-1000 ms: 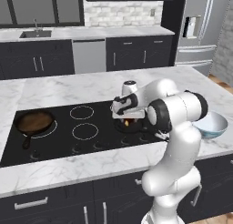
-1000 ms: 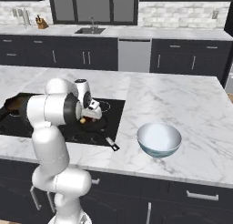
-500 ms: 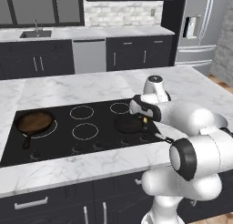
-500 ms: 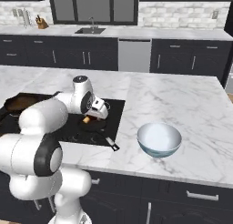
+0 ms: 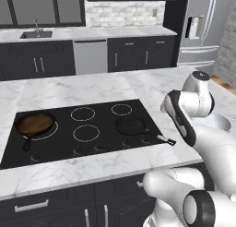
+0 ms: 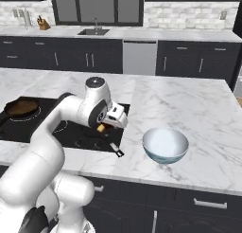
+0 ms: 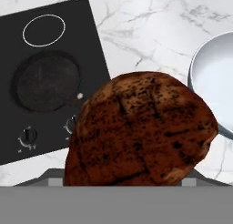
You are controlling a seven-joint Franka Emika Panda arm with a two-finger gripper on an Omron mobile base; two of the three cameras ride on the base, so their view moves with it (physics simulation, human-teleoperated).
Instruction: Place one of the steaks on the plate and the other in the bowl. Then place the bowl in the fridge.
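My gripper [image 6: 108,124] is clamped on a seared brown steak [image 7: 139,132], jaws wide around it, held above the cooktop's [image 5: 69,129] right edge. Just beside that edge, on the marble island counter [image 6: 198,113], sits the pale bowl [image 6: 165,145], upright. On the cooktop, an empty black skillet [image 5: 131,127] rests near its right side; a brown skillet [image 5: 34,123] sits at its far left. Beyond the cooktop, the stainless fridge [image 5: 203,27] stands closed.

Rough charred steak [image 7: 141,132]; glossy bowl [image 6: 165,145]; veined marble counter [image 6: 198,109].
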